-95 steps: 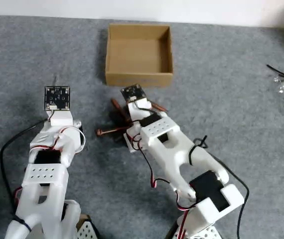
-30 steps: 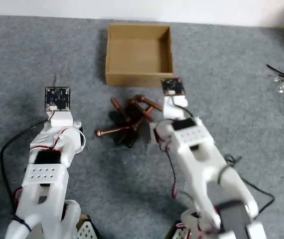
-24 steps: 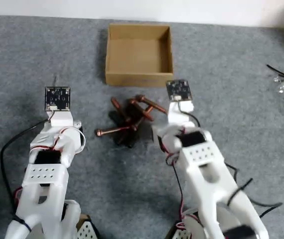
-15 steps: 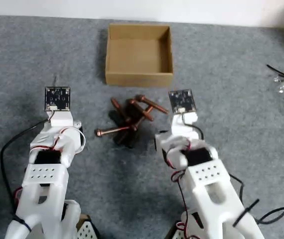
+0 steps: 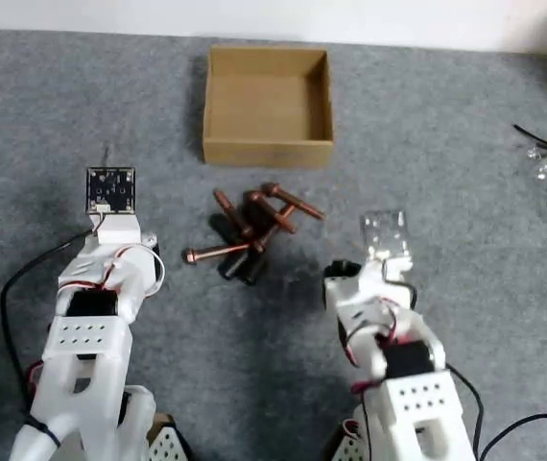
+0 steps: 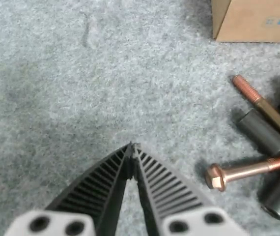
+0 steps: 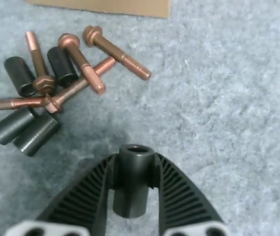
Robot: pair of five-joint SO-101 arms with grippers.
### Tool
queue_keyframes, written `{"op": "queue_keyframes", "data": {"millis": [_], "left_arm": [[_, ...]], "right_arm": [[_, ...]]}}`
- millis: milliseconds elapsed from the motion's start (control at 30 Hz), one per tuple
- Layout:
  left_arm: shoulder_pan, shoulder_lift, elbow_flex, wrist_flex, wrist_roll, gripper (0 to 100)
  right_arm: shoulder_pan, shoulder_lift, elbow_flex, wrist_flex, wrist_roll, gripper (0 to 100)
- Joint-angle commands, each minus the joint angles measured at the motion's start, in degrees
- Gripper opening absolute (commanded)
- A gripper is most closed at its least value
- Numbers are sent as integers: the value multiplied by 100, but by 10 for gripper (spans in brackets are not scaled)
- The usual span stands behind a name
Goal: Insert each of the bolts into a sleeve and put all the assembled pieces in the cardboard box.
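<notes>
A dark sleeve (image 7: 131, 182) sat pinched between the right jaws, lying along them with its open end at their tips. Ahead of those jaws and off to one side lay the heap: copper bolts (image 7: 118, 53) crossed over one another among loose sleeves (image 7: 29, 130). Beyond the heap stood the cardboard box (image 5: 268, 152). The left jaws were pressed together on nothing, tips over bare grey worktop (image 5: 465, 144), the heap well off to their side.
</notes>
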Motion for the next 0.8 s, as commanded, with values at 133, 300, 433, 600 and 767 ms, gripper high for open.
{"op": "queue_keyframes", "data": {"millis": [133,300,433,600,767], "left_arm": [[-22,13,-40,-114,9,11],[215,13,101,-431,0,11],[347,-22,382,-826,0,11],[338,-22,418,-826,-9,11],[303,-31,418,-826,-193,11]], "right_arm": [[101,-1824,558,242,141,3],[242,-2826,725,1156,149,3],[505,-3310,1007,1349,396,3],[532,-3257,1068,1341,492,3],[532,-3266,1095,1341,501,3]]}}
